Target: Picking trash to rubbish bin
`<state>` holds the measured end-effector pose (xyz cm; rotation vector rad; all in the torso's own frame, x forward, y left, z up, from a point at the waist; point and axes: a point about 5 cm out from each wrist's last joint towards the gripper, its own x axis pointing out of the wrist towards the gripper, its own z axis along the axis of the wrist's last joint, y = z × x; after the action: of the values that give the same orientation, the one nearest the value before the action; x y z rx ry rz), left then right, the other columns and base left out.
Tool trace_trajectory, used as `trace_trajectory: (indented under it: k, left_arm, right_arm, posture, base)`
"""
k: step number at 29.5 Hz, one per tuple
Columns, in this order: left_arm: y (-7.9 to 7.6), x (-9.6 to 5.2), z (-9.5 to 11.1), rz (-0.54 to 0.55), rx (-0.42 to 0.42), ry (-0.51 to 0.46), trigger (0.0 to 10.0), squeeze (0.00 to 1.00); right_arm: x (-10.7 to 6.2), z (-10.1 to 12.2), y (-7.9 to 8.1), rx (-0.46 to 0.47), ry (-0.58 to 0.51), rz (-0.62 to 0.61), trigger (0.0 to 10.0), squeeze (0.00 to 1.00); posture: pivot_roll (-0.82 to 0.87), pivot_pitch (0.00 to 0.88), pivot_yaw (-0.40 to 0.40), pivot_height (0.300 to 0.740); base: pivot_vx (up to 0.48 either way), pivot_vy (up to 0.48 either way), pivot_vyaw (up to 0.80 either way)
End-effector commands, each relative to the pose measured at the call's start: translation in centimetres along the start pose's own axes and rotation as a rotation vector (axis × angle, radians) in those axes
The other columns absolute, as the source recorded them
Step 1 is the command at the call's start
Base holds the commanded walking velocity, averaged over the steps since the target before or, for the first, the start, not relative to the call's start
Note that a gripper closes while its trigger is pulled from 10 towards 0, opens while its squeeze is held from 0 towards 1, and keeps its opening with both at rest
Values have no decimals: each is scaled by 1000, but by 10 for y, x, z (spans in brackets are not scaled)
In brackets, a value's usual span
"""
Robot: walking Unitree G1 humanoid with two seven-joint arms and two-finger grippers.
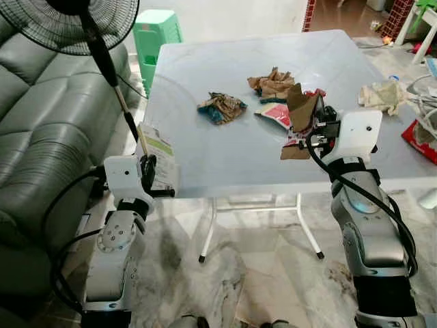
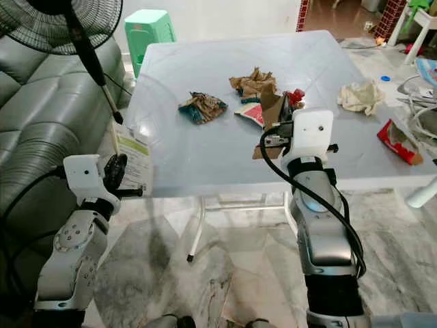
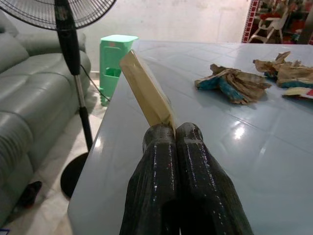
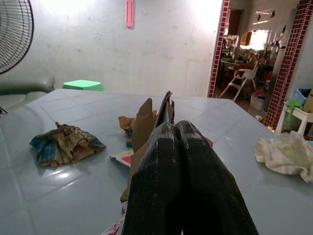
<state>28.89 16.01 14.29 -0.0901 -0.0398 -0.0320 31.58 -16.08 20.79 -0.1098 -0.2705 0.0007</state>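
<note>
Lower left of frame, left hand [image 1: 147,171] pinches a paper card [image 1: 158,154] at desk [image 1: 225,154] edge; right hand [image 1: 315,126] clamps torn cardboard [image 1: 300,106].

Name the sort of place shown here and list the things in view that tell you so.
Probably a home living room: a grey sofa, a standing fan beside it, and a folding table strewn with paper trash on a marble-patterned floor.

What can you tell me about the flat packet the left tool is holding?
The flat packet is a thin cardboard-like sleeve, white with green print on its face and plain tan on the side seen from the wrist. The left tool is shut on its lower edge, holding it upright and slightly tilted, lifted beside the table's near left corner, next to the fan pole.
</note>
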Motion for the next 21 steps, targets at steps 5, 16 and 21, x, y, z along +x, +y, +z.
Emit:
trace_trajectory:
  k: [5, 16, 21]
  left_arm:
    - [0, 0, 0, 4, 10, 6, 10000, 0]
    - [4, 2, 2, 13, 22, 0, 10000, 0]
    - [3, 3, 3, 4, 20, -13, 10000, 0]
  right_arm:
    - [1, 1, -1, 10, -5, -14, 10000, 0]
    - [3, 1, -2, 13, -6, -26, 10000, 0]
    - [3, 0, -2, 9, 2, -29, 10000, 0]
  posture:
    - [-52, 42, 41, 740]
    - [-50, 39, 40, 740]
    - [-52, 39, 39, 740]
  base:
    - [-52, 0, 0]
    - [0, 0, 0]
    - [0, 0, -104]
